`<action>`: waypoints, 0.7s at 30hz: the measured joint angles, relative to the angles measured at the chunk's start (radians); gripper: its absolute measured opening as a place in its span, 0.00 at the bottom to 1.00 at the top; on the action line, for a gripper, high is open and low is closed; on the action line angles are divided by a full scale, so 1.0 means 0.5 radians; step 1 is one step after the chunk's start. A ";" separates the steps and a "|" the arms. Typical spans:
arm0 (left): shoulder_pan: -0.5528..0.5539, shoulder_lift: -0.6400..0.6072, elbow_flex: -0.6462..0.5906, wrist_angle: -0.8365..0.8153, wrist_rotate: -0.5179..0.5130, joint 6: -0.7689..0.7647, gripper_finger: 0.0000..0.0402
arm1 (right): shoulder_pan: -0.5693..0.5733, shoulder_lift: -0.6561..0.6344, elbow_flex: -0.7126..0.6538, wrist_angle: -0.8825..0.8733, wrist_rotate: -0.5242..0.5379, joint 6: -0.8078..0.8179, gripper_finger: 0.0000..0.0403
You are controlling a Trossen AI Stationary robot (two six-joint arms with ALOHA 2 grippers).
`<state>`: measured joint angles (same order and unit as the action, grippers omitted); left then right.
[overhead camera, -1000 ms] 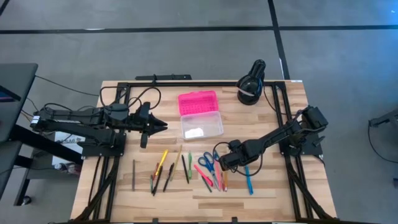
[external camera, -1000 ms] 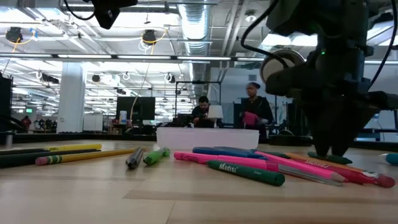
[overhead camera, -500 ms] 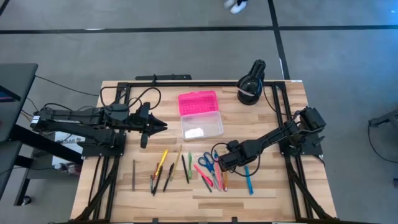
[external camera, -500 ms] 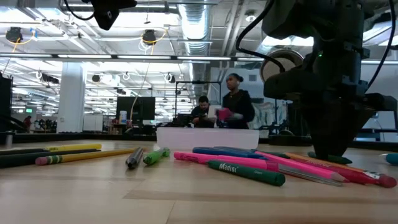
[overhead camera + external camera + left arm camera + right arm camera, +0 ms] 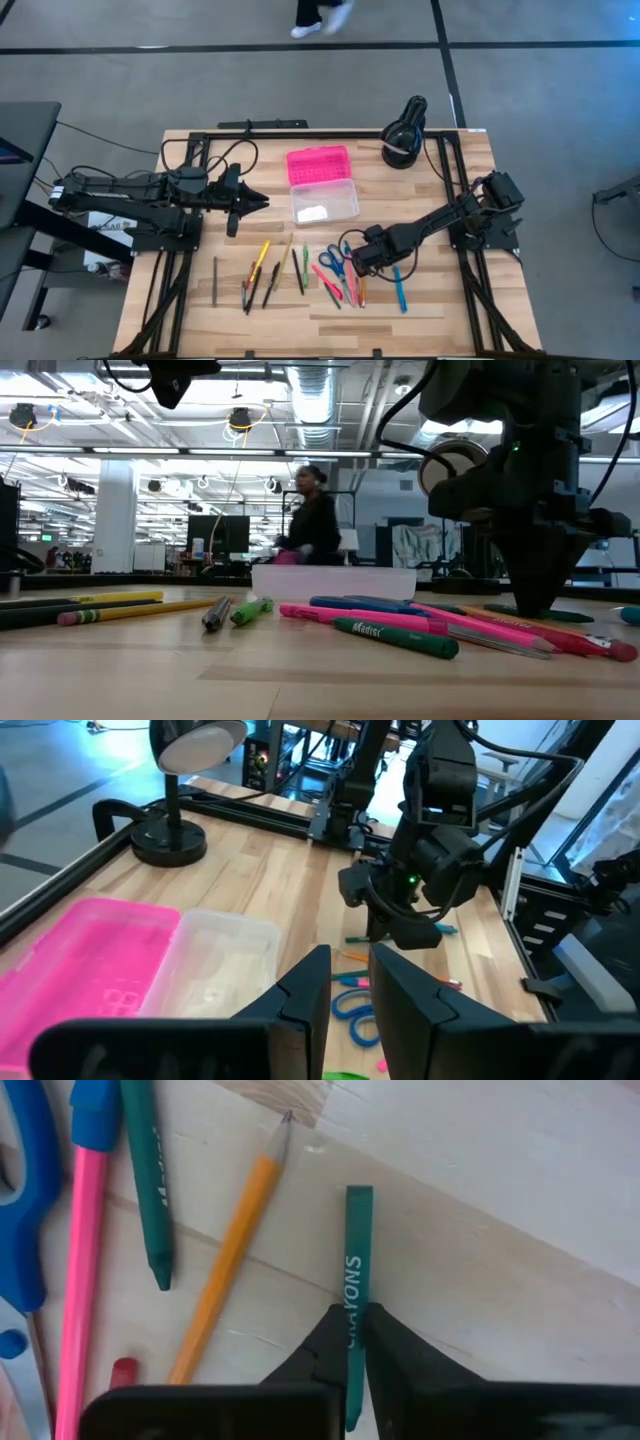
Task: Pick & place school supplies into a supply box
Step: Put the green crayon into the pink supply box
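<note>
The supply box lies open at the table's middle far side, with its pink lid (image 5: 318, 165) flat next to its clear base (image 5: 324, 202). The school supplies lie in a loose row near the front edge: a yellow pencil (image 5: 260, 258), green pens, pink pens (image 5: 400, 617), blue scissors (image 5: 333, 258) and a blue pen (image 5: 400, 290). My right gripper (image 5: 365, 262) points down into the row's right part, shut on a green crayon (image 5: 357, 1240). My left gripper (image 5: 258, 203) hovers high over the table's left, a narrow gap between its fingers (image 5: 350, 990), holding nothing. My right gripper pinches the green crayon between its two fingers, about at its middle, on the printed lettering (image 5: 353, 1285). The fingers come from above, pointing down, and stand across the crayon. The crayon lies flat on the table.
A black desk lamp (image 5: 405, 135) stands at the far right corner. Black frame rails (image 5: 300, 135) run along the table's far and side edges. An orange pencil (image 5: 230, 1250) and a dark green pen (image 5: 150, 1180) lie close beside the crayon. A person walks in the room beyond.
My right gripper has shut its fingers on the green crayon while staying in place over the right part of the row. The crayon stays on the table. My left arm has kept still.
</note>
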<state>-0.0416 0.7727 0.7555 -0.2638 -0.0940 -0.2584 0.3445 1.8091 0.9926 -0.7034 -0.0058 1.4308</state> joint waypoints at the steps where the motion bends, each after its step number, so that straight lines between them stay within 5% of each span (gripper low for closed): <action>1: 0.000 0.000 0.000 0.000 0.000 0.000 0.16 | -0.001 0.000 0.000 0.000 -0.001 -0.001 0.03; 21: 0.000 0.000 0.000 0.000 -0.039 -0.031 0.16 | 0.000 -0.192 -0.016 -0.050 0.114 -0.273 0.01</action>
<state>-0.0416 0.7727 0.7555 -0.2640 -0.1137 -0.2737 0.3443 1.7129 0.9844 -0.7283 0.0514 1.2944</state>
